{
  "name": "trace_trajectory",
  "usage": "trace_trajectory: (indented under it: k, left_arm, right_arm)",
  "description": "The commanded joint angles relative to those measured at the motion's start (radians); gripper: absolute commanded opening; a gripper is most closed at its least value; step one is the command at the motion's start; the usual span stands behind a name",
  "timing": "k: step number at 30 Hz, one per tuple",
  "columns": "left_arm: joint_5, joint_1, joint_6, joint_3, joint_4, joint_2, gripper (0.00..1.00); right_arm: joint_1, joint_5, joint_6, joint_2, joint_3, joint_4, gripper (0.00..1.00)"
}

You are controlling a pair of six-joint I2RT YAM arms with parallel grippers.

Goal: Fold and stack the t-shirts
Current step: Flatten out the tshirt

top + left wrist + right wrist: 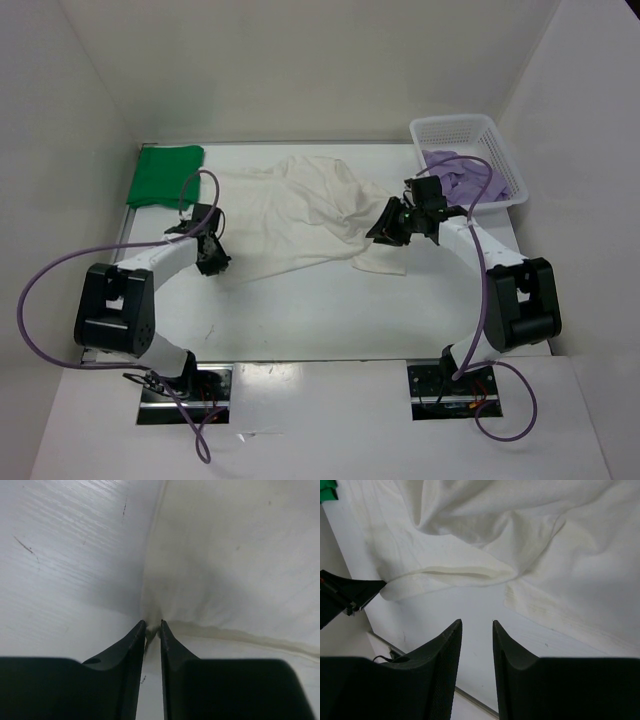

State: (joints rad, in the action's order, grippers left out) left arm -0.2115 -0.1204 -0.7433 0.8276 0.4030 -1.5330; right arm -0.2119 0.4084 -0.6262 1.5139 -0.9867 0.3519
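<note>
The left wrist view shows the left gripper (152, 625) pinching the edge of the white t-shirt (225, 570), mid-table. The right gripper (476, 625) hangs spread, empty. Overhead adds the green t-shirt (165, 175) far left, lavender t-shirt (462, 182) in the basket (450, 122).

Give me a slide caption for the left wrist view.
Left jaws pinch the edge of the white shirt on the table.
</note>
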Motion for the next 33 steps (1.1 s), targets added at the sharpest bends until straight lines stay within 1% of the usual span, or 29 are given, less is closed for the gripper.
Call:
trace_trajectory:
  k: [1,2,5,6,7,8,9,11,13,15,17,18,20,21,22,24,27,28,30,32,33]
  left_arm:
    - [0.006,0.005,-0.025,-0.001,0.052,0.083,0.24]
    - [0.006,0.005,-0.025,0.008,0.062,0.099,0.24]
    - [0.037,0.005,-0.047,-0.001,0.102,0.177,0.19]
    - [0.049,0.005,-0.047,-0.021,0.112,0.230,0.18]
    - [0.064,0.005,-0.059,-0.036,0.112,0.262,0.14]
    - [0.092,0.005,-0.071,-0.053,0.123,0.295,0.12]
    - [0.110,0.005,-0.099,-0.070,0.137,0.359,0.11]
    - [0.190,0.005,-0.154,-0.129,0.137,0.446,0.11]
    - [0.248,0.005,-0.186,-0.180,0.137,0.491,0.12]
    - [0.273,-0.024,-0.237,-0.203,0.152,0.559,0.17]
    - [0.287,-0.024,-0.266,-0.218,0.177,0.626,0.22]
    - [0.299,-0.024,-0.286,-0.234,0.195,0.648,0.32]
    - [0.299,-0.033,-0.303,-0.249,0.217,0.712,0.48]
    - [0.299,-0.033,-0.315,-0.249,0.230,0.730,0.52]
    - [0.288,-0.033,-0.315,-0.240,0.241,0.761,0.52]
    - [0.264,-0.033,-0.324,-0.229,0.250,0.771,0.54]
    - [0.213,-0.033,-0.289,-0.170,0.211,0.702,0.55]
    - [0.201,-0.033,-0.257,-0.153,0.211,0.648,0.57]
    - [0.163,-0.033,-0.229,-0.101,0.198,0.605,0.58]
    - [0.137,-0.033,-0.219,-0.088,0.168,0.571,0.65]
    - [0.127,-0.033,-0.219,-0.079,0.134,0.538,0.72]
  right_arm:
    - [-0.009,0.018,0.025,-0.043,0.020,-0.050,0.37]
    - [-0.009,0.029,0.025,-0.043,0.031,-0.050,0.37]
    - [-0.009,0.029,0.025,-0.043,0.031,-0.035,0.37]
    - [-0.009,0.014,0.025,-0.043,0.031,-0.025,0.37]
    - [-0.009,0.001,0.025,-0.043,0.054,-0.025,0.37]
    - [-0.009,-0.012,0.016,-0.055,0.063,-0.025,0.37]
    - [-0.009,-0.013,0.016,-0.064,0.083,-0.015,0.37]
    - [-0.009,-0.037,-0.020,-0.064,0.103,-0.014,0.37]
    - [-0.009,-0.046,-0.035,-0.064,0.117,-0.014,0.37]
    - [0.009,-0.056,-0.046,-0.064,0.117,-0.001,0.41]
    - [0.037,-0.083,-0.046,-0.064,0.108,0.021,0.43]
    - [0.063,-0.094,-0.037,-0.073,0.108,0.030,0.43]
    - [0.094,-0.117,-0.027,-0.083,0.108,0.044,0.44]
    - [0.123,-0.129,-0.027,-0.083,0.108,0.056,0.44]
    - [0.135,-0.149,-0.017,-0.092,0.117,0.067,0.44]
    - [0.169,-0.169,-0.017,-0.092,0.129,0.077,0.46]
    - [0.203,-0.194,-0.007,-0.092,0.138,0.096,0.46]
    - [0.203,-0.210,-0.007,-0.092,0.148,0.096,0.46]
    - [0.203,-0.224,-0.033,-0.092,0.148,0.096,0.46]
    - [0.203,-0.237,-0.046,-0.092,0.163,0.107,0.46]
    - [0.203,-0.237,-0.064,-0.092,0.172,0.107,0.46]
